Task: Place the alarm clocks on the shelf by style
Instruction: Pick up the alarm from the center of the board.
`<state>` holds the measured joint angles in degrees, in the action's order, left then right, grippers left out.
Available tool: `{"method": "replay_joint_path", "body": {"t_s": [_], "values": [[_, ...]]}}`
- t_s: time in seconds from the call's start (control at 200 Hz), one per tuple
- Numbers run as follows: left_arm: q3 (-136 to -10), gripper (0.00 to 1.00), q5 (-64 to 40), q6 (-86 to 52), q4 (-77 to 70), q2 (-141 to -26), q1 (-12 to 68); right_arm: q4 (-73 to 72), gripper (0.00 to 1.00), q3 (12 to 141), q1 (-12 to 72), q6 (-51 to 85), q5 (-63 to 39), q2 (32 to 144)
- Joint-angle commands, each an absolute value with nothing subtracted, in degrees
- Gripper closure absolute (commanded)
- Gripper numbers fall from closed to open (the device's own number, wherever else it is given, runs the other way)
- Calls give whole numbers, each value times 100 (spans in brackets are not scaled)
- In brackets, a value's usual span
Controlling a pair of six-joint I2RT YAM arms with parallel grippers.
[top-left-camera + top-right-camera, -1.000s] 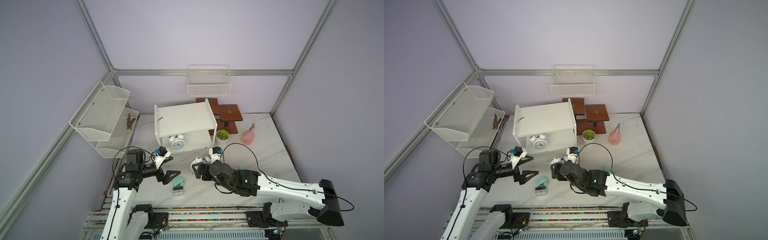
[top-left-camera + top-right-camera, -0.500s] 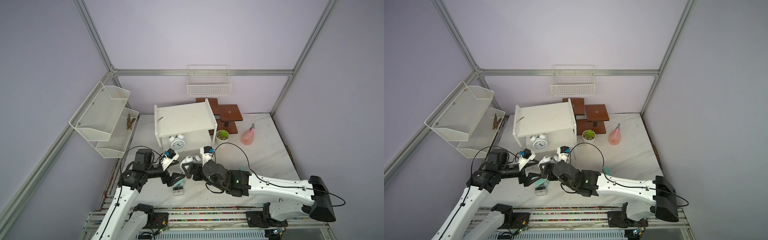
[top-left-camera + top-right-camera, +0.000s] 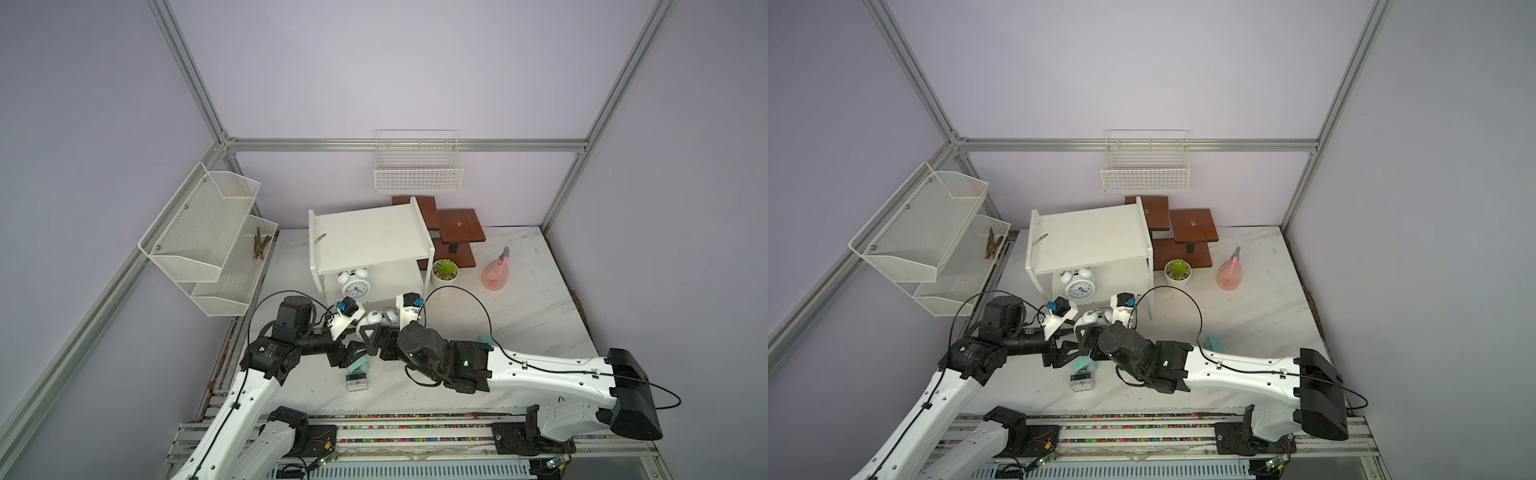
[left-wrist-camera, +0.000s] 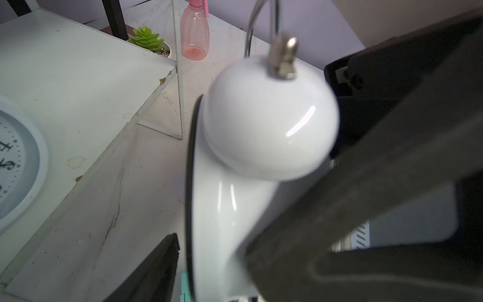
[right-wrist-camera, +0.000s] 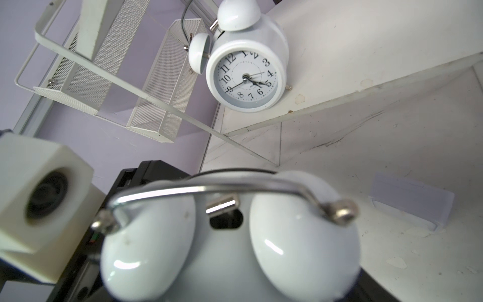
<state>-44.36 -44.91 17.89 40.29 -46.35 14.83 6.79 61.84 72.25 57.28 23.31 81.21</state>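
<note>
twin-bell clock (image 3: 382,318): glossy white, round, chrome handle | right tool (image 3: 375,335) grasping it | left tool (image 3: 353,347) around it, grip unclear

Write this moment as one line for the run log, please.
right jaws: shut on twin-bell clock | left jaws: around same clock, grip unclear | shelf lower board: second twin-bell clock standing

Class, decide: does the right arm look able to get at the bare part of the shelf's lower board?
Probably yes. The right gripper, holding a twin-bell clock, sits just before the shelf's open front, and the board beside the standing clock is bare. The left gripper around the held clock may hinder.
</note>
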Motion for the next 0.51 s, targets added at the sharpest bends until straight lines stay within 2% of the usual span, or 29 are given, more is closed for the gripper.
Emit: {"method": "replay_joint_path", "body": {"t_s": [0.0,0.105,0.24,0.315,0.5], "values": [[-4619,34,-4482,1723,3850,-4617,1526,282,25,6390,7269,5643,2561,8108],[-4600,41,-4482,1723,3841,-4584,1538,214,25,6353,7269,5651,2601,8122],[-4576,58,-4463,1712,3825,-4556,1539,148,24,6303,7269,5660,2662,8122],[-4566,63,-4424,1655,3817,-4570,1547,142,23,6285,7269,5668,2705,8113],[-4597,76,-4404,1468,3813,-4600,1542,-42,10,6180,7281,5673,2775,8092]]}}
